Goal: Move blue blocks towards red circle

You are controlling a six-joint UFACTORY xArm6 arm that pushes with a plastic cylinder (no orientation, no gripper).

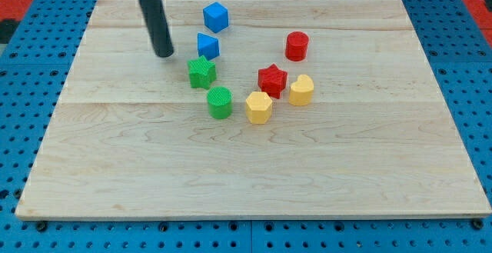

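Note:
A blue cube sits near the board's top middle. A second blue block, wedge-like, lies just below it and touches the green star. The red circle, a red cylinder, stands to the right of both blue blocks. My tip rests on the board to the left of the lower blue block, a short gap away, and is touching no block.
A red star, a yellow hexagon-like block, a yellow rounded block and a green cylinder cluster below the red cylinder. The wooden board lies on a blue pegboard.

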